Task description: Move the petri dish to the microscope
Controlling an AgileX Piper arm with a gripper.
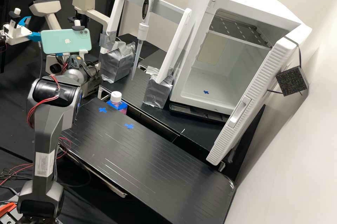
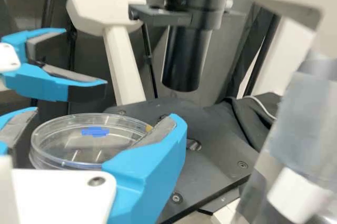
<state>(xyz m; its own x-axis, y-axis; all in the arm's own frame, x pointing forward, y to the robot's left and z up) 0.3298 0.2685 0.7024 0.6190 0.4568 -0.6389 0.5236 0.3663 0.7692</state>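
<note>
One petri dish [image 2: 79, 142], one microscope [image 1: 45, 7], one pipette [image 1: 142, 32], one bottle [image 1: 116, 97].

The arm [image 1: 47, 129] stands bent at its elbow, blue fingers [image 2: 150, 169] closed on the petri dish.

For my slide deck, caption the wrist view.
Clear petri dish held in the blue-fingered claw at the dark microscope stage.

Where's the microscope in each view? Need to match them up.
High view: upper left, partly behind the phone; microscope.
Wrist view: beyond the dish held in the gripper; microscope.
Shared landmark: its cream eyepiece head on a slanted neck.
</note>
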